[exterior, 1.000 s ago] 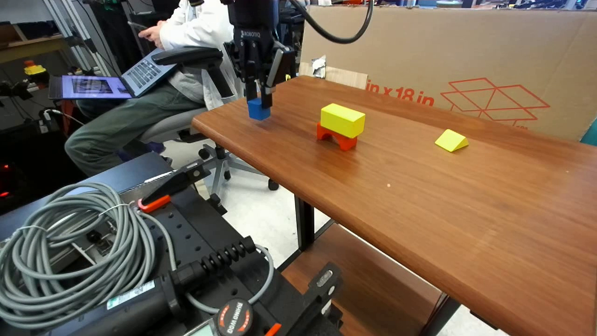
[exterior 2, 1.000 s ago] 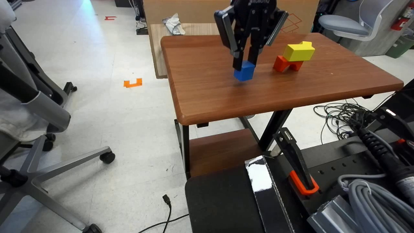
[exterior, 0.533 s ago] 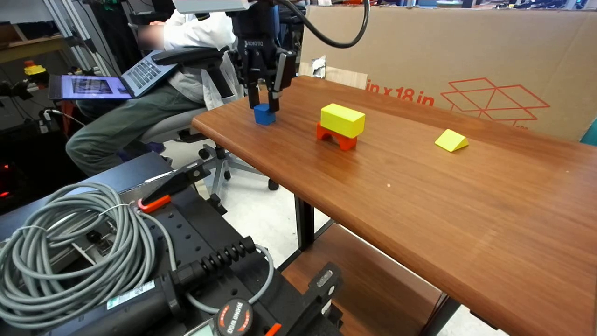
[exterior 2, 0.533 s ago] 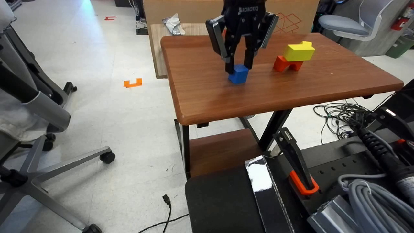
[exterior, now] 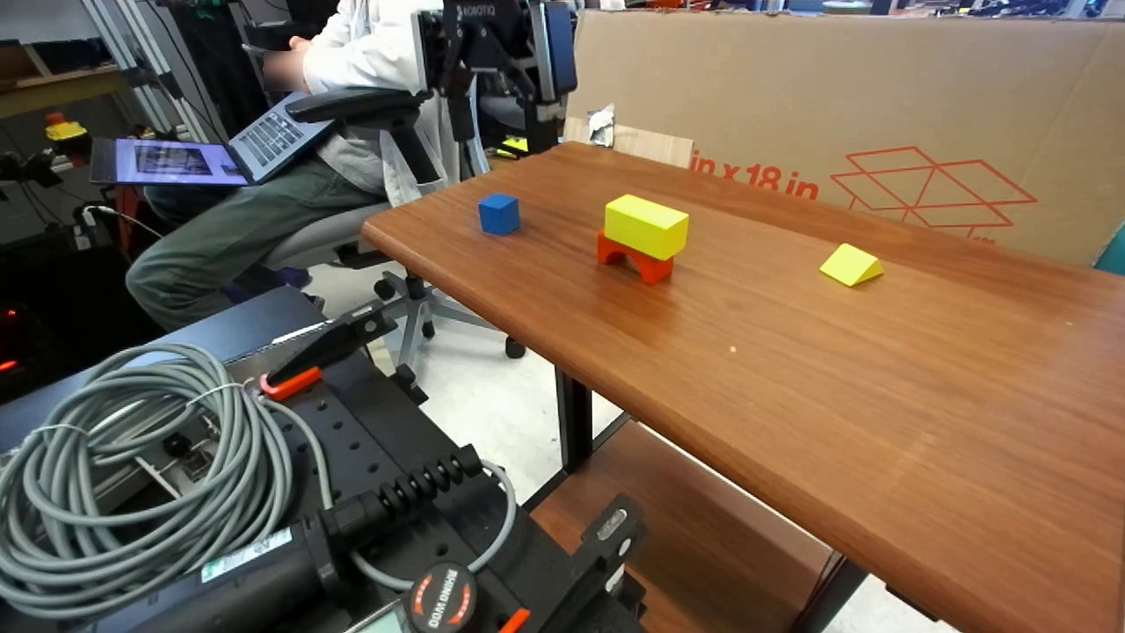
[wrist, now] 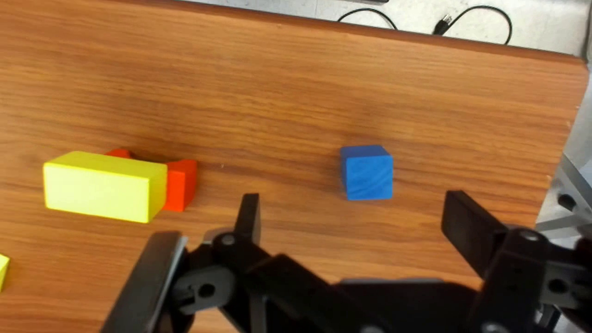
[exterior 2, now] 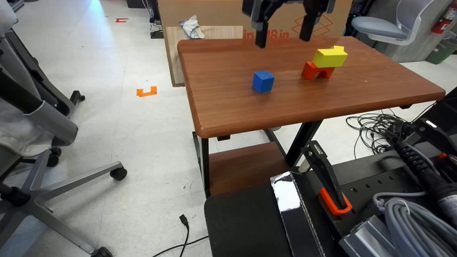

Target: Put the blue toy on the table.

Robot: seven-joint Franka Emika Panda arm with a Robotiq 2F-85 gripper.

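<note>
The blue toy (exterior: 499, 214), a small plain cube, rests flat on the brown wood-grain table (exterior: 791, 369), near one end of it. Both exterior views show it standing by itself, with nothing touching it. In the wrist view the blue toy (wrist: 369, 177) appears beyond the fingertips, between their lines but well apart from both. My gripper (exterior 2: 284, 42) hangs above the tabletop, higher than the cube, its two black fingers spread wide and nothing between them. From the wrist, the gripper (wrist: 353, 203) likewise stands open, with bare wood visible through the gap.
A yellow block (exterior: 646, 227) sits on a red arched base (exterior 2: 310, 70) beside the blue toy. Farther along lies a small yellow wedge (exterior: 851, 265). A large cardboard sheet (exterior: 835, 105) rises behind the table. A person with a laptop (exterior: 272, 141) sits close to the table's end.
My gripper lowered the blue toy onto the table, then spread its fingers and rose away. The cube stays where it was set down; the yellow and red blocks have not moved.
</note>
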